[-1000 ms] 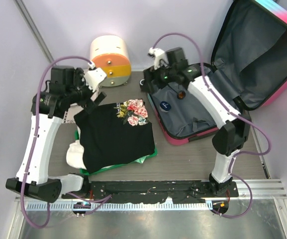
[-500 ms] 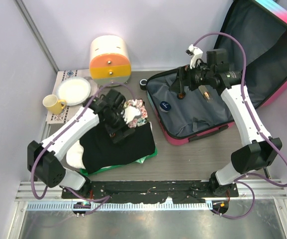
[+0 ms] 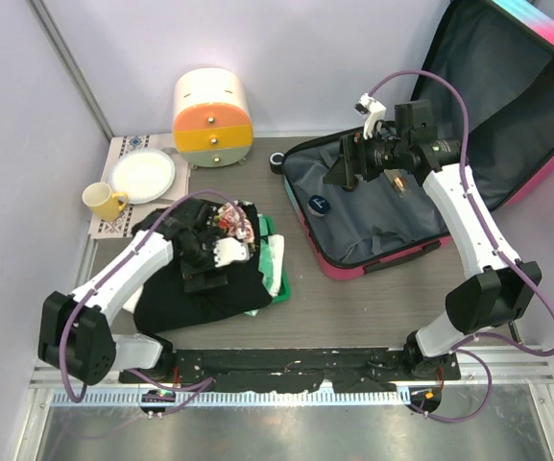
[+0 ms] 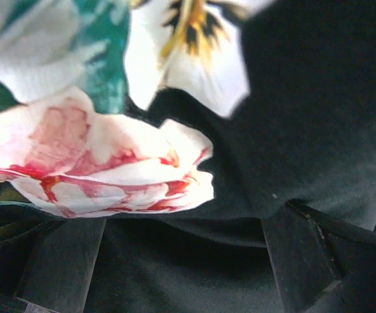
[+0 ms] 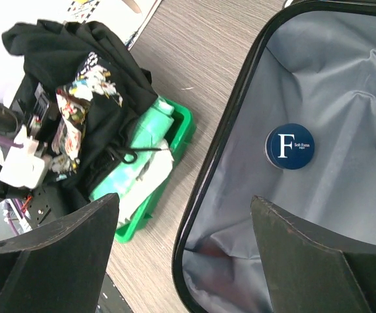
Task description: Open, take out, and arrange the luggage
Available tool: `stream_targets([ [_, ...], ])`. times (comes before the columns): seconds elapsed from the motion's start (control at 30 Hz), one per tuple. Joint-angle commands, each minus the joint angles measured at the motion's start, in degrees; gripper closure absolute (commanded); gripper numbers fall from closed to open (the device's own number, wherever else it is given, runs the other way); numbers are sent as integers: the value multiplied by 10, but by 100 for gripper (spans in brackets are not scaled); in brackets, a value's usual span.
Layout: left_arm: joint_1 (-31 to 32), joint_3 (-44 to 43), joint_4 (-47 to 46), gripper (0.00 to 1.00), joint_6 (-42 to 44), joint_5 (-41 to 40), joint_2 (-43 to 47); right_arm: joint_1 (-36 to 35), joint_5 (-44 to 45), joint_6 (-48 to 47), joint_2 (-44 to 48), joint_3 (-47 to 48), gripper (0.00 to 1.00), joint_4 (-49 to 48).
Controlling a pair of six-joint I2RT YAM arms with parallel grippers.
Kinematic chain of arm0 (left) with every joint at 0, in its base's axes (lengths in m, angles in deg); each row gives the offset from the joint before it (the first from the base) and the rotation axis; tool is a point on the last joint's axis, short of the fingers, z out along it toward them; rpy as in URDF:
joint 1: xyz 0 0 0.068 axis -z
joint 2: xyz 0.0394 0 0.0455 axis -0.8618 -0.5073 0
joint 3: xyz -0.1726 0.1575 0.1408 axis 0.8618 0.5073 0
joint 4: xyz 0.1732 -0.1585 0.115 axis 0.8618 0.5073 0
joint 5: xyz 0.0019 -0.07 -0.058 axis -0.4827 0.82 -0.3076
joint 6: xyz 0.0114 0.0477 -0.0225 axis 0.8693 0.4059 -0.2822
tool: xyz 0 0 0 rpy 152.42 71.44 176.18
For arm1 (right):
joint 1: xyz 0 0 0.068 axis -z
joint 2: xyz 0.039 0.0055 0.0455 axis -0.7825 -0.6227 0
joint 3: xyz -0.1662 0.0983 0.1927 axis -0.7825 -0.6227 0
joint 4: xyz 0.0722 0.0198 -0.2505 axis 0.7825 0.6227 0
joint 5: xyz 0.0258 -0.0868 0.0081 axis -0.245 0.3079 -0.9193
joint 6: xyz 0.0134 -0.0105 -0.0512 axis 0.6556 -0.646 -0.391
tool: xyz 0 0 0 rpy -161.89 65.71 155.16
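Top external: one luggage (image 3: 495, 104), one mug (image 3: 104, 201), one plate (image 3: 142, 175).

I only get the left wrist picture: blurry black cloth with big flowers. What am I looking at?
Observer: A black garment with a floral print, bunched over a green tray.
Visitor: Where's the suitcase?
Observer: To the right, the luggage lies open, its lid raised.
Visitor: Anything inside?
Observer: A round dark-blue tin with a white F, lying in the bottom half.
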Motion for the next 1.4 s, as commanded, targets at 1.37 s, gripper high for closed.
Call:
stream_targets([
  [1.37,-512,-210,322,0,580,-89,30,-2,-53,-13,30,-24,16,12],
])
